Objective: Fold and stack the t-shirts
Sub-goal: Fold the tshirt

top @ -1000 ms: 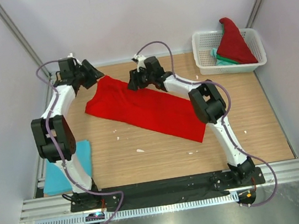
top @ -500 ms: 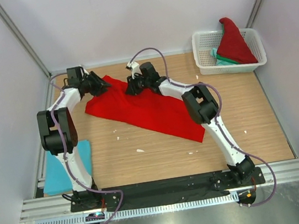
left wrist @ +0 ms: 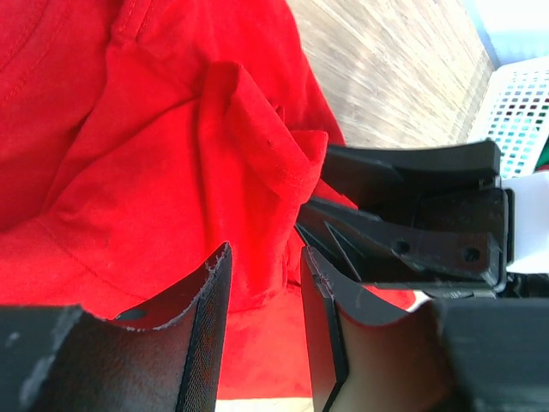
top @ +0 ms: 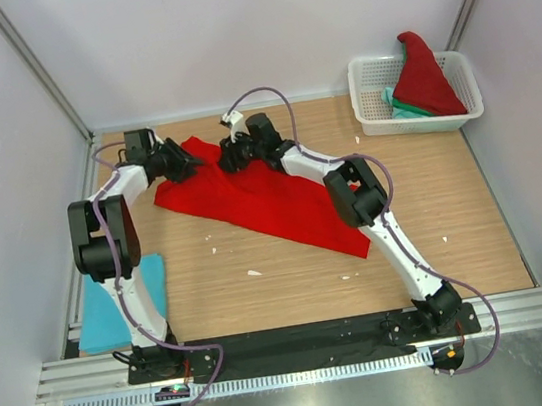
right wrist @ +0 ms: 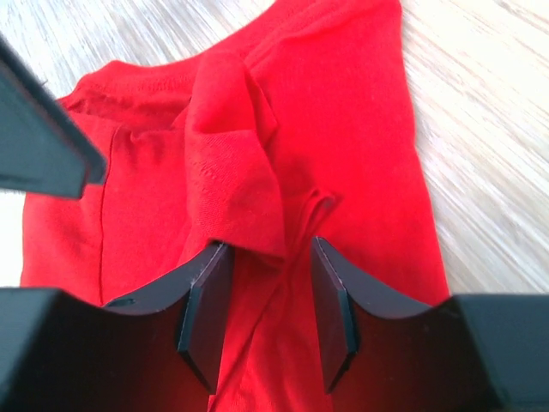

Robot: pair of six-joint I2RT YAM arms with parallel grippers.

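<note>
Top external view showed the bright red soft cloth t-shirt (top: pixel 270 198) flat on the wooden table (top: pixel 291 271), long axis running from far left to near right. At its far-left end sat the left hand (top: pixel 180 161) and right hand (top: pixel 228 158), side by side. Right hand's fingers were partly open, closing on a raised fold. Left hand was equally narrow over cloth; grip could not be confirmed. Judged: any fold would travel toward the near-right end
</note>
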